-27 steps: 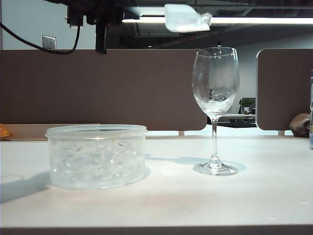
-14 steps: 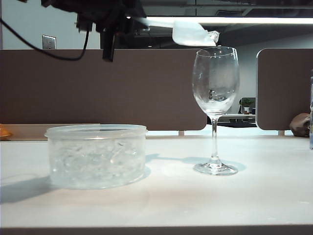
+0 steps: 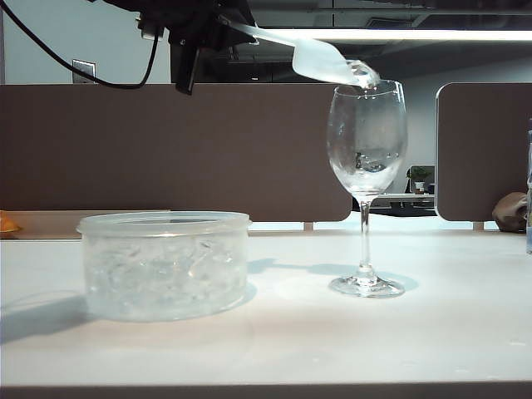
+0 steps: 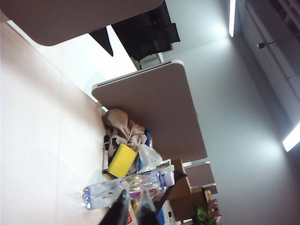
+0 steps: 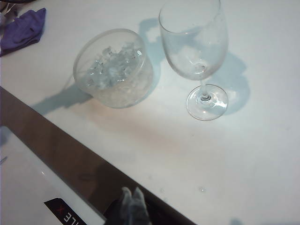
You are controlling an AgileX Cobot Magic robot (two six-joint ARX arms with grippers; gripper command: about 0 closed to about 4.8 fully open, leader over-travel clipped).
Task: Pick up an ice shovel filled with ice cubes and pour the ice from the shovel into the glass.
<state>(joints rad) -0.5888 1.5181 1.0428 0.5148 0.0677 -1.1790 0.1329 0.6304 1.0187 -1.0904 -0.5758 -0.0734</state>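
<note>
On the tabletop (image 3: pixel 465 332) the tub of ice cubes (image 3: pixel 165 264) stands well left of the glass (image 3: pixel 366 133). Above, the left pincer (image 3: pixel 199 25) is clenched on the ice shovel (image 3: pixel 320 60), whose long handle slopes down rightward, its tip with ice just over the glass's near rim. The right pincer (image 5: pixel 132 206), seemingly closed and holding nothing, hangs back off the tabletop edge, farther away.

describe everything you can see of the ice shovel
The ice shovel is a small translucent white plastic scoop with a long thin handle. The left gripper holds the handle end high above the table. It tilts bowl-down, its tip with ice cubes at the wine glass rim.
</note>
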